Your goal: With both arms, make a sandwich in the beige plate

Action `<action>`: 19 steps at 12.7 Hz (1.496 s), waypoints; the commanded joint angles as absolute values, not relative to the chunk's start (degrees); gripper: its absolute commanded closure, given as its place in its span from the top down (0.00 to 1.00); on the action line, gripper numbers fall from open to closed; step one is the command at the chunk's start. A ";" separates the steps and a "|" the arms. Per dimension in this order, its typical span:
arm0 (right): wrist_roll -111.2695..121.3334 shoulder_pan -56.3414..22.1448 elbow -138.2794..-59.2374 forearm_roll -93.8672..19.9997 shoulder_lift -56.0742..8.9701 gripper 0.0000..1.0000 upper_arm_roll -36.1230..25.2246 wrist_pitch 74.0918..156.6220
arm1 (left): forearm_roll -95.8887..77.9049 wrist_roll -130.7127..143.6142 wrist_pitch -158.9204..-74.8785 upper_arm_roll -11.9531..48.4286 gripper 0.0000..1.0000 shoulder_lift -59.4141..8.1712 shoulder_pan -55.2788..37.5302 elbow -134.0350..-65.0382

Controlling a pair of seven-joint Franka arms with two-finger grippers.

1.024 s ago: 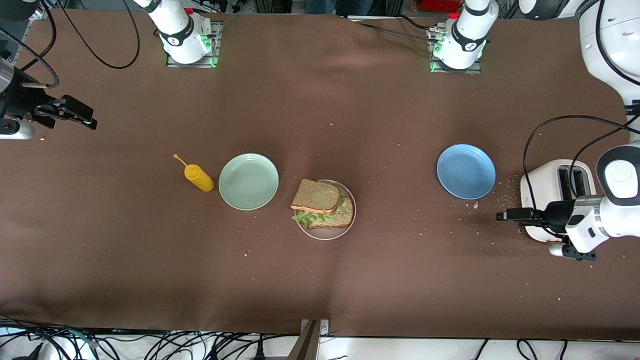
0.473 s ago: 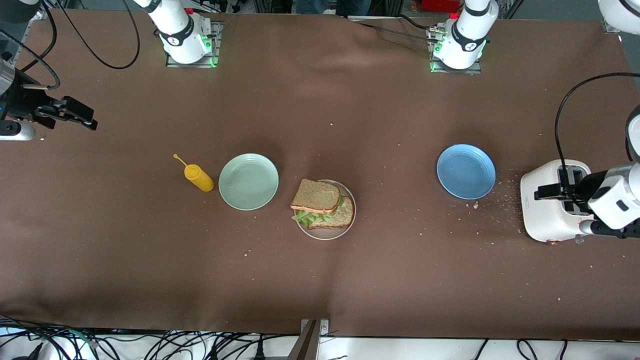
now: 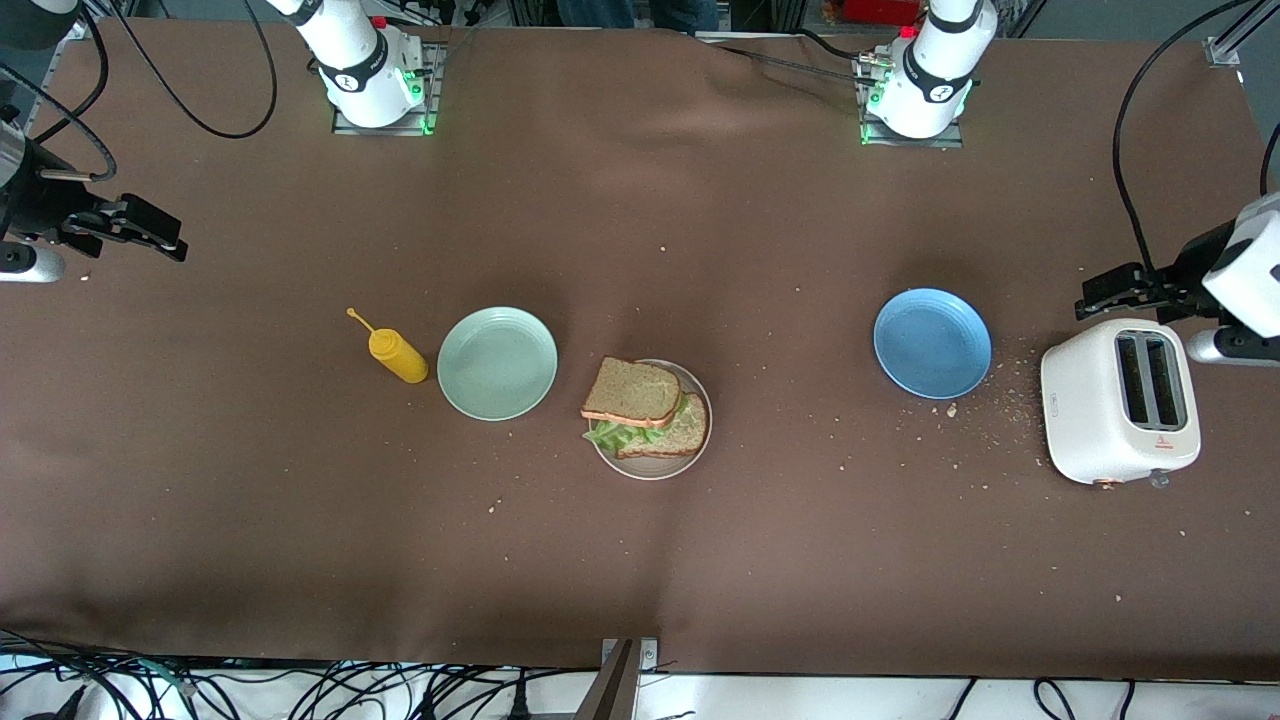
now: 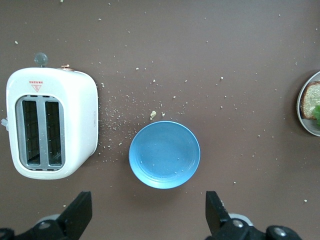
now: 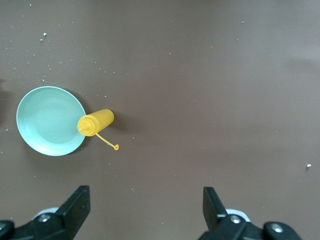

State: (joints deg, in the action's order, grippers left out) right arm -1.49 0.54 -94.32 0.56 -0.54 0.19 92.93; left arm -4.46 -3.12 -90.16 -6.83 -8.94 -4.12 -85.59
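Note:
The sandwich (image 3: 645, 405), two brown bread slices with green lettuce between them, lies on the beige plate (image 3: 651, 466) at the table's middle. A part of it shows at the edge of the left wrist view (image 4: 311, 102). My left gripper (image 3: 1105, 288) is open and empty, held up over the cloth by the toaster at the left arm's end. My right gripper (image 3: 155, 232) is open and empty, held up over the cloth at the right arm's end. Both wrist views show the jaws wide apart over bare cloth.
A white toaster (image 3: 1118, 413) with empty slots stands at the left arm's end, with crumbs and an empty blue plate (image 3: 932, 342) beside it. An empty mint-green plate (image 3: 497, 362) and a yellow mustard bottle (image 3: 396, 354) stand beside the sandwich, toward the right arm's end.
My left arm has swung up and away from the front of the toaster to a spot past its farther end. The right arm has barely moved. The sandwich has not moved.

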 commanded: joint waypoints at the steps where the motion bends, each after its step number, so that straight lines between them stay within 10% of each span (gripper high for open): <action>1: -2.02 0.44 -93.25 1.32 -0.88 1.00 0.26 92.46 | -2.90 -0.97 -91.05 -6.94 1.00 -3.52 -5.45 -91.31; 19: -2.02 0.44 -93.25 0.79 -0.97 1.00 0.26 92.46 | 1.76 -1.58 -95.54 -6.68 1.00 -1.67 -5.19 -94.66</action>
